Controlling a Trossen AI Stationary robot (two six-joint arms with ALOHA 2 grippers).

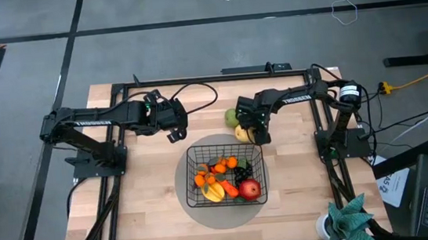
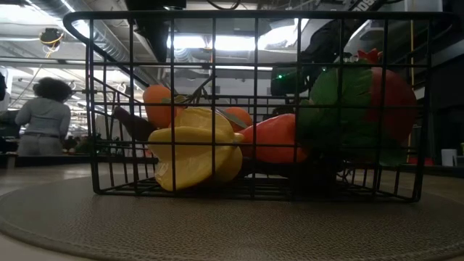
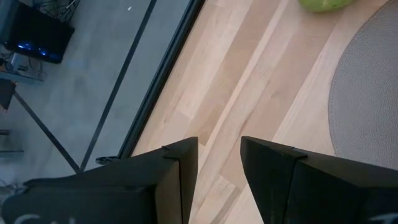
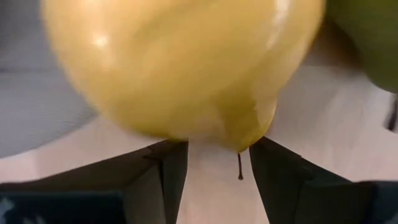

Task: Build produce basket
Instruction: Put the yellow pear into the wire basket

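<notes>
The black wire basket (image 1: 189, 176) stands on the round grey mat (image 1: 223, 217) and holds a red apple (image 1: 250, 189), oranges (image 1: 222, 166), a yellow piece (image 1: 213, 191) and dark grapes (image 1: 241, 174). A yellow pear-shaped fruit (image 1: 242, 134) lies at the mat's far edge, with a green pear (image 1: 232, 117) just beyond it. My right gripper (image 4: 219, 155) is open, its fingertips on either side of the yellow fruit's (image 4: 180, 62) tapered stem end. My left gripper (image 3: 219, 155) is open by a narrow gap and empty, over bare table left of the mat. My right gripper has the yellow fruit's stem end (image 4: 239, 140) in the gap between its fingertips (image 4: 177, 152). It comes from the table's right side, pointing almost straight down. I cannot tell whether the fingers touch the fruit. The fruit lies on the table.
The low view looks through the basket's near wall (image 2: 254, 14) at the yellow piece (image 2: 196, 156) and a red and green fruit (image 2: 362, 109). A person (image 2: 43, 116) stands far behind. A teal cloth (image 1: 351, 215) lies at the table's near right corner.
</notes>
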